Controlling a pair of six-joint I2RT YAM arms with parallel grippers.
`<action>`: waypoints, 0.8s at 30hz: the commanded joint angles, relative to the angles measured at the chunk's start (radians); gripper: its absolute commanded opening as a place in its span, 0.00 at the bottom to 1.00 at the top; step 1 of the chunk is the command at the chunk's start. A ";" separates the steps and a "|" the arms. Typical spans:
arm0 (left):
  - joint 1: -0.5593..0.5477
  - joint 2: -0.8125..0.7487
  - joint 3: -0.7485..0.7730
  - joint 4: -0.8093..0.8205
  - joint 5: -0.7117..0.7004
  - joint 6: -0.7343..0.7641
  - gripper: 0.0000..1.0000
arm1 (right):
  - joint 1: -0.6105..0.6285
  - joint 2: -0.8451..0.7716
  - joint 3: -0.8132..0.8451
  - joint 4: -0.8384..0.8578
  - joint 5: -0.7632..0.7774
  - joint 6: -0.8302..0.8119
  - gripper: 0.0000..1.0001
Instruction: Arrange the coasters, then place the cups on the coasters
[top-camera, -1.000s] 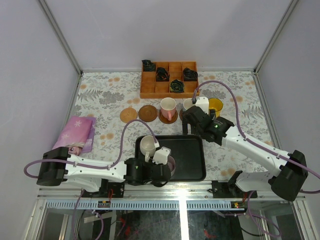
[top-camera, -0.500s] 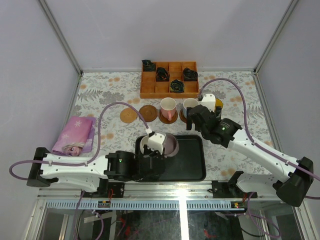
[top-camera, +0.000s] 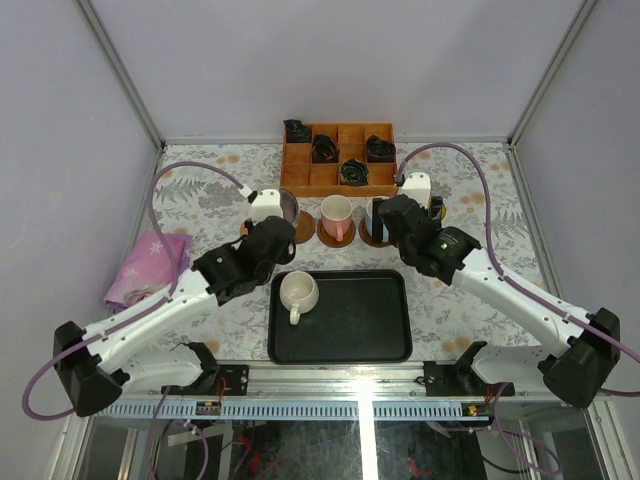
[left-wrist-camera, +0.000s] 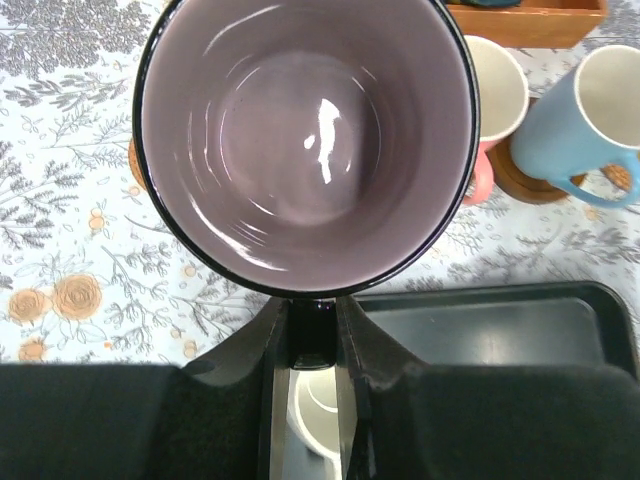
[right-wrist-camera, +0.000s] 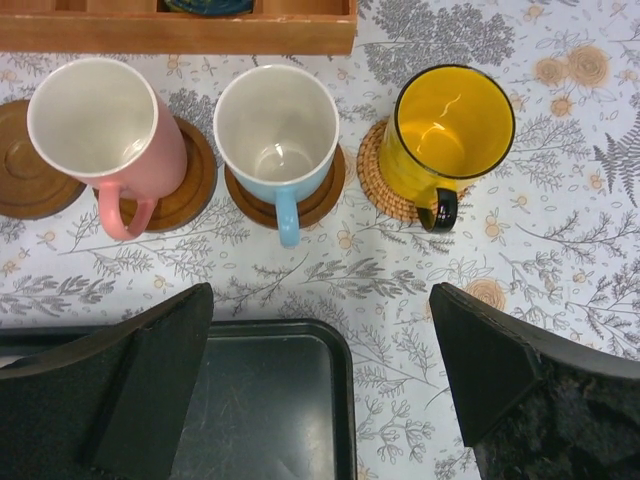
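Observation:
My left gripper is shut on the handle of the mauve cup, which hangs upright above the coasters at the back left. Its body hides most of what lies beneath; a brown coaster edge shows beside it. In the right wrist view the pink cup, the light blue cup and the yellow cup each stand on a coaster, the yellow one on the woven coaster. An empty coaster lies left of them. The cream-white cup stands in the tray. My right gripper is open, empty.
The black tray lies at the near middle. The orange celled box with small dark objects stands behind the cup row. A purple cloth lies at the left.
My left arm has carried the mauve cup from over the tray out to the back left, by the coaster row. My right gripper, open throughout, has shifted slightly toward the back.

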 joint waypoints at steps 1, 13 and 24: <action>0.103 0.059 -0.002 0.225 0.090 0.123 0.00 | -0.033 0.007 0.052 0.074 0.027 -0.045 0.96; 0.324 0.269 -0.062 0.488 0.326 0.201 0.00 | -0.111 0.069 0.067 0.094 -0.025 -0.052 0.96; 0.407 0.434 0.002 0.517 0.438 0.195 0.00 | -0.150 0.135 0.102 0.102 -0.055 -0.057 0.96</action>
